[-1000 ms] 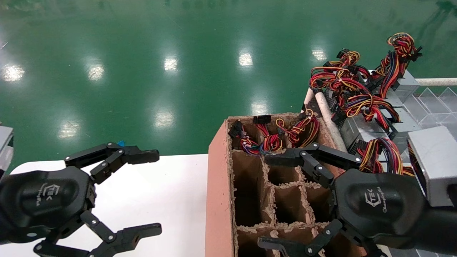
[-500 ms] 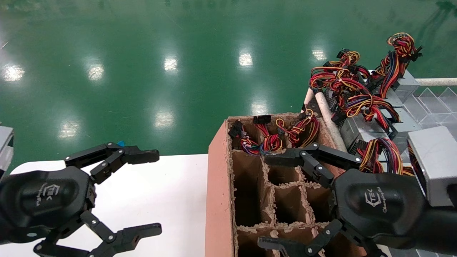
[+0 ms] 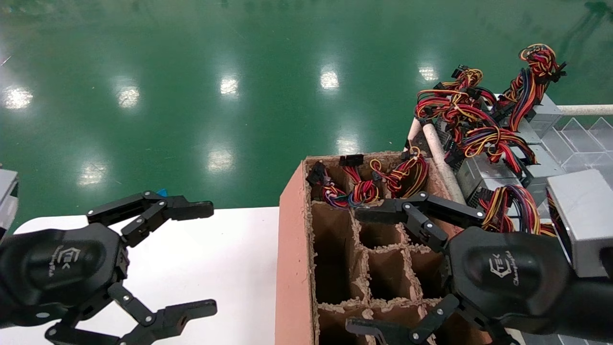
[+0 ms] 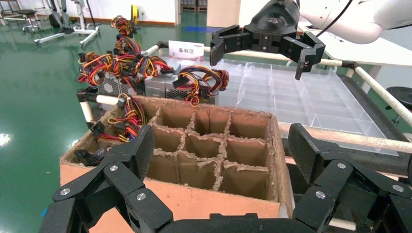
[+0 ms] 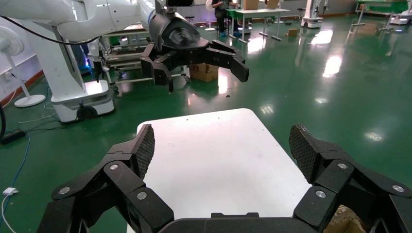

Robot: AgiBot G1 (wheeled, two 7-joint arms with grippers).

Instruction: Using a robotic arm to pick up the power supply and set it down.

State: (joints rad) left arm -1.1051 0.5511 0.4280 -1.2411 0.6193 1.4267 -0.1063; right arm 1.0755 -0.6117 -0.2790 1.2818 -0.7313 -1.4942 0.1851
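R tool (image 3: 364, 270): fingers spread wide, holding nothing; hovers over the cardboard box (image 3: 292, 268), above its divider cells.
L tool (image 3: 203, 256): also wide, empty; hangs over the white tabletop (image 3: 230, 268), well apart from the R tool.
Power supply (image 3: 488, 175): grey metal box on the rack (image 3: 438, 148) beyond and to the outer side of the R tool, not touching it; one of several alike, piled w/ others.
Wire bundles (image 3: 474, 120): red/yellow/orange/black, tangled on top of the units past the R tool; more wires (image 3: 383, 182) fill the box's far row of cells, just ahead of the R tool's upper finger.
Box cells: near rows under the R tool look vacant; edges ragged.
Grey casing (image 3: 582, 220): right beside the R tool's wrist; can't tell what it belongs to.
Clear tray (image 4: 311, 92): compartmented plastic, on the rack behind the box, under the R tool in the L wrist view.
Tabletop: white, rounded corners, plain, below the L tool.
Floor (image 3: 191, 86): glossy green, ceiling-light reflections.
Room: workshop; white robot base (image 5: 77, 63), other benches far off.
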